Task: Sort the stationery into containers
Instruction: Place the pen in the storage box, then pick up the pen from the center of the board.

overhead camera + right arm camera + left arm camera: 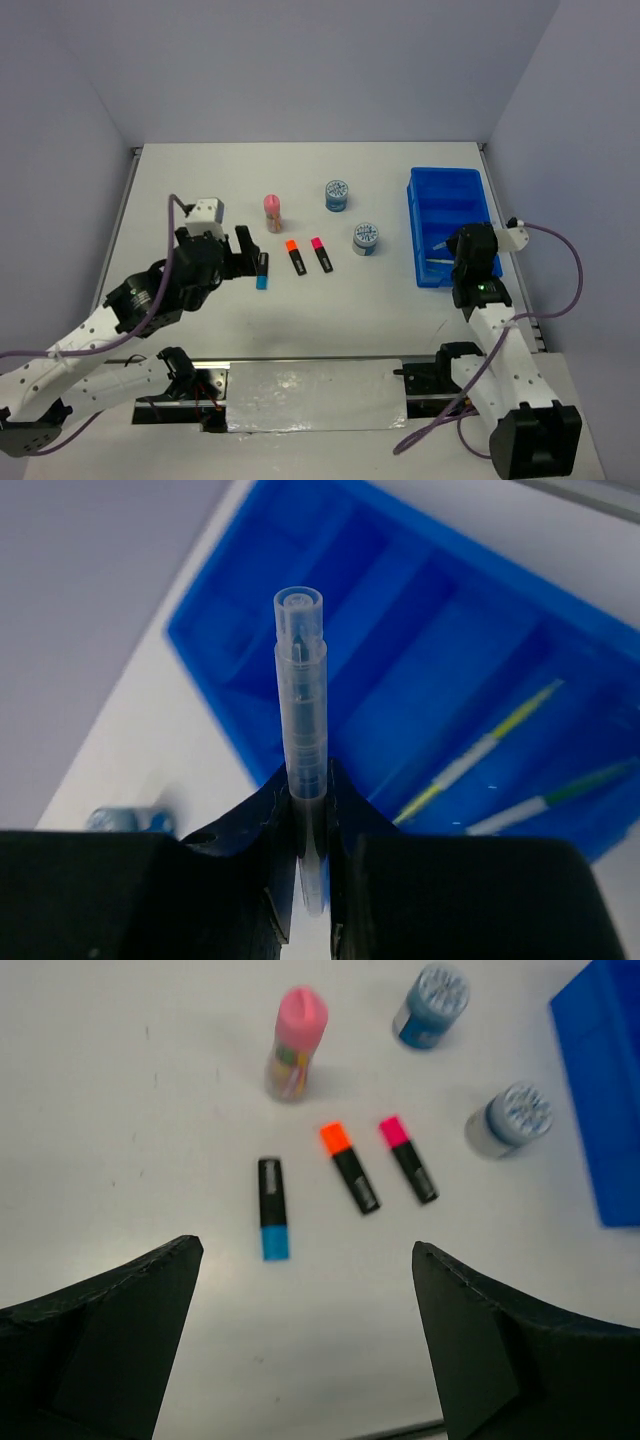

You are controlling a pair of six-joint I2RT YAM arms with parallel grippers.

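Observation:
My right gripper [308,790] is shut on a thin pale pen [303,700] and holds it above the blue tray [300,540], over the tray's near end in the top view [470,262]. Two pale pens [480,750] lie in a tray compartment. My left gripper [305,1260] is open and empty, above the table near the blue-capped highlighter [272,1222]. The orange-capped highlighter [349,1167] and pink-capped highlighter [408,1158] lie beside it. The pink-topped tube [295,1043] stands behind. Two blue-white jars [432,1005] [511,1118] stand toward the tray [445,200].
The table's right edge runs just beyond the tray. A grey plate [315,395] lies between the arm bases at the near edge. Grey walls enclose the table on the left, back and right.

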